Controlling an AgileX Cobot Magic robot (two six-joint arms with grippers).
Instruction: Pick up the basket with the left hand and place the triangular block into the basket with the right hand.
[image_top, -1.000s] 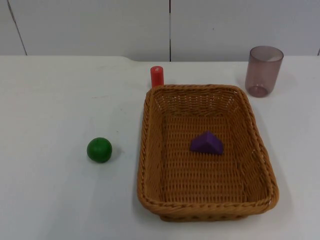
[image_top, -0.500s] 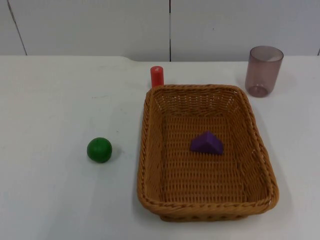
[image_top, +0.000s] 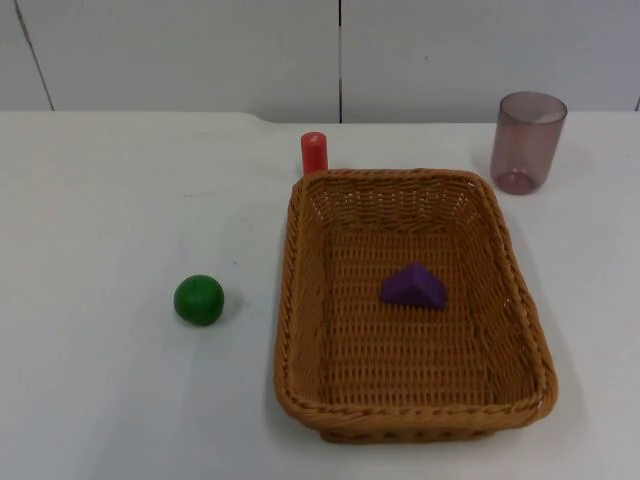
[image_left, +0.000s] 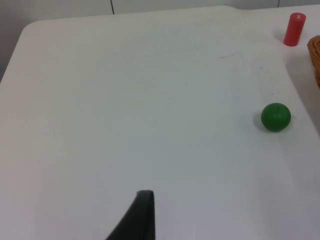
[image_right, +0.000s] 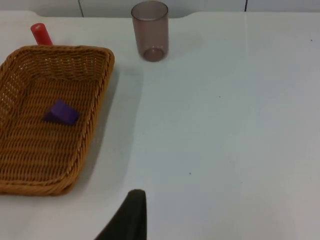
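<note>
A brown wicker basket (image_top: 288, 290) rests flat on the white table, right of centre. A purple triangular block (image_top: 413, 286) lies on the basket's floor near its middle. The right wrist view looks across the table at the basket (image_right: 95, 115) with the block (image_right: 60, 112) inside; my right gripper (image_right: 132, 212) hangs well back from it, over bare table. My left gripper (image_left: 142, 215) hovers over the left part of the table, far from the basket, whose rim (image_left: 316, 60) just shows. Neither gripper holds anything.
A green ball (image_top: 199, 299) (image_left: 275, 117) sits left of the basket. A small red cylinder (image_top: 314, 152) (image_right: 41, 34) stands just behind the basket's far left corner. A translucent purplish cup (image_top: 527, 141) (image_right: 150, 30) stands behind its far right corner.
</note>
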